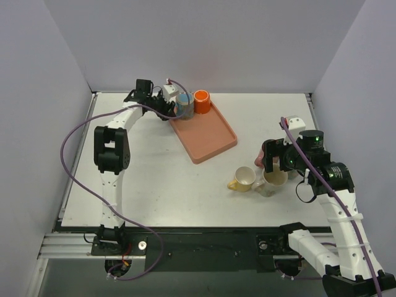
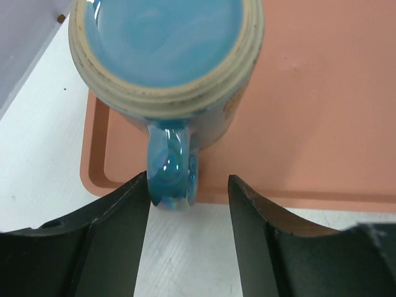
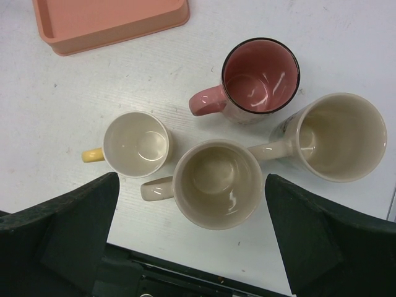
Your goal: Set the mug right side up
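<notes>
A grasp is being set up on the upside-down blue mug [image 2: 167, 55] at the far left corner of the tray [image 1: 210, 139]. Its handle [image 2: 170, 167] is being straddled by the parted, empty jaws of the left gripper [image 2: 189, 192]. Closing firmly on the handle, then lifting and rolling it over, is being called for next, while the right gripper [image 1: 272, 162] is being held wide open and empty.

This is looking like a robotics lab cell: plain pale panels [image 1: 204, 43] are walling in a white table [image 1: 154, 185] at mid-frame. Along the bottom edge a metal rail [image 1: 62, 244] is carrying the arm bases [image 1: 111, 238], and a purple cable [image 1: 62, 150] is looping at left.
</notes>
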You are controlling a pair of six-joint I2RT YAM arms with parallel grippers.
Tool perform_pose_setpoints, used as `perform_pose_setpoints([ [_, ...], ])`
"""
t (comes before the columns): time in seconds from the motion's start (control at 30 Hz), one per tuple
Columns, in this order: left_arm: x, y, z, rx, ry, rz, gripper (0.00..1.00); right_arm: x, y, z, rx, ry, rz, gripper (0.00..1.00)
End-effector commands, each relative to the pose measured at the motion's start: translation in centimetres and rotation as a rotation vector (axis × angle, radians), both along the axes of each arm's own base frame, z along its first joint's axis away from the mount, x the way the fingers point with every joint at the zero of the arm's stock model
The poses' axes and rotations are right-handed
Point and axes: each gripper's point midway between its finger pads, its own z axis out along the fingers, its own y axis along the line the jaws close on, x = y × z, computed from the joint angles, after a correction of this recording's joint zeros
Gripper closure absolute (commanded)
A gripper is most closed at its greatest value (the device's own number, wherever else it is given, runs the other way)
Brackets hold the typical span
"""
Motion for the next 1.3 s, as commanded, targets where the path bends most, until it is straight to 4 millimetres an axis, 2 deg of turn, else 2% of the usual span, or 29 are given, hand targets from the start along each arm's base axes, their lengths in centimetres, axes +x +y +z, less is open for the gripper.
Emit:
perform_pose_setpoints([
  [0.0,3.5,-0.1,2.3,0.044,-0.152,0.133,0.39,-0.3,-0.3,-0.3,-0.007,0.009,-0.020,0.01],
  [0.03,4.1,-0.1,2.9,0.034,-0.162,0.147,0.43,-0.3,-0.2,-0.4,-0.006,0.016,-0.018,0.01],
  [0.07,4.2,-0.1,2.1,0.033,-0.138,0.147,0.46,-0.3,-0.2,-0.4,-0.006,0.015,-0.020,0.01],
  [0.1,4.4,-0.5,3.0,0.015,-0.144,0.131,0.58,-0.4,-0.2,-0.4,-0.004,0.015,-0.021,0.01],
  [0.13,4.0,-0.6,2.2,0.014,-0.111,0.119,0.65,-0.3,-0.2,-0.4,-0.001,0.016,-0.024,0.01],
  [0.17,3.9,-1.1,2.8,-0.003,-0.109,0.102,0.86,-0.4,-0.2,-0.4,0.000,0.016,-0.024,0.01],
  [0.2,3.6,-1.3,3.0,-0.012,-0.094,0.094,1.00,-0.4,-0.1,-0.2,0.003,0.012,-0.023,0.01],
  [0.37,1.4,-1.8,5.0,-0.096,-0.002,0.130,1.00,-0.5,0.0,0.3,0.012,-0.004,-0.022,0.01],
  [0.4,1.4,-1.5,6.4,-0.108,-0.012,0.165,1.00,-0.5,0.1,0.4,0.015,-0.005,-0.021,0.01],
  [0.43,1.0,-1.6,6.8,-0.142,0.038,0.209,1.00,-0.4,0.4,0.8,0.022,-0.014,-0.017,0.01],
  [0.53,-0.4,-1.6,10.4,-0.212,0.121,0.289,1.00,0.3,1.2,1.9,0.053,-0.046,-0.011,0.01],
  [0.57,-1.4,-1.9,10.8,-0.243,0.192,0.314,1.00,0.6,1.9,2.4,0.058,-0.070,0.006,0.01],
  [0.63,-3.3,-2.3,13.9,-0.322,0.270,0.343,1.00,1.4,3.1,3.2,0.069,-0.114,0.029,0.01],
  [0.67,-4.1,-2.6,13.7,-0.338,0.316,0.347,1.00,1.6,4.2,3.1,0.064,-0.121,0.064,0.01],
  [0.7,-5.2,-2.8,15.2,-0.384,0.355,0.370,1.00,2.3,4.7,3.8,0.066,-0.171,0.073,0.02],
  [0.73,-6.2,-3.0,14.6,-0.402,0.412,0.370,1.00,2.3,6.0,3.2,0.054,-0.171,0.123,0.02],
  [0.77,-7.1,-3.2,16.3,-0.457,0.437,0.388,1.00,3.1,6.9,3.9,0.059,-0.220,0.139,0.02],
  [0.8,-8.4,-3.6,15.8,-0.497,0.528,0.408,1.00,3.6,8.3,3.8,0.061,-0.246,0.176,0.02],
  [0.83,-9.1,-3.8,18.1,-0.542,0.499,0.389,1.00,3.7,9.2,3.6,0.064,-0.253,0.195,0.02],
  [0.87,-10.2,-4.2,17.8,-0.583,0.590,0.407,1.00,4.3,10.4,3.8,0.042,-0.293,0.242,0.03],
  [0.9,-10.9,-4.3,19.5,-0.619,0.585,0.386,1.00,4.5,10.9,3.9,0.041,-0.311,0.253,0.03],
  [0.93,-11.9,-4.8,19.8,-0.657,0.669,0.386,1.00,5.1,12.0,4.6,0.051,-0.364,0.274,0.03],
  [1.03,-14.8,-5.7,23.0,-0.738,0.758,0.331,1.00,6.7,13.7,6.1,0.109,-0.477,0.282,0.03],
  [1.1,-16.7,-6.4,24.3,-0.762,0.820,0.300,1.00,7.8,14.7,6.2,0.126,-0.522,0.291,0.04],
  [1.13,-17.9,-7.1,25.6,-0.784,0.844,0.275,1.00,8.2,15.0,7.2,0.150,-0.563,0.285,0.05],
  [1.17,-18.8,-7.5,25.6,-0.784,0.881,0.252,1.00,8.5,15.3,7.2,0.166,-0.565,0.279,0.05],
  [1.2,-19.7,-8.0,27.1,-0.815,0.896,0.226,1.00,8.7,15.7,8.3,0.199,-0.607,0.281,0.06],
  [1.23,-20.5,-8.3,27.0,-0.832,0.963,0.228,1.00,9.0,16.0,9.2,0.228,-0.645,0.276,0.06],
  [1.27,-21.1,-8.6,28.4,-0.856,0.929,0.184,1.00,9.1,16.0,9.6,0.248,-0.661,0.269,0.06],
])
